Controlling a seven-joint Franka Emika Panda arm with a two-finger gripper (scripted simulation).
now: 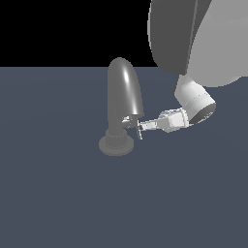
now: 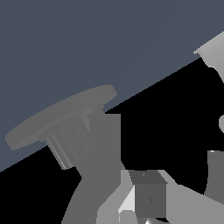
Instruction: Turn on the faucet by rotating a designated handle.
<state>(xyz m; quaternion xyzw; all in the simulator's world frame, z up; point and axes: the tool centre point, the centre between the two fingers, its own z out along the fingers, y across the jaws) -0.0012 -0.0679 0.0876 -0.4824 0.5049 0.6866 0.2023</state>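
The faucet [image 1: 124, 92] is a glossy grey arched tube on a ribbed round base [image 1: 116, 144], standing mid-scene in the exterior view. Its small handle [image 1: 129, 121] juts from the tube's lower part toward the exterior view's right. My gripper [image 1: 139, 129] reaches in from that side, its fingertips right against the handle's end. In the wrist view the flanged base [image 2: 61, 117] and tube [image 2: 103, 166] show close up. The gripper [image 2: 181, 190] has its fingers [image 2: 148, 197] together, at the handle's end. It looks shut, and nothing shows clamped between the fingers.
The faucet stands on a flat dark blue-grey surface [image 1: 58, 193]. The arm's large grey links [image 1: 203, 38] hang over the upper part of the exterior view's right, with the white wrist [image 1: 196, 99] just behind the gripper.
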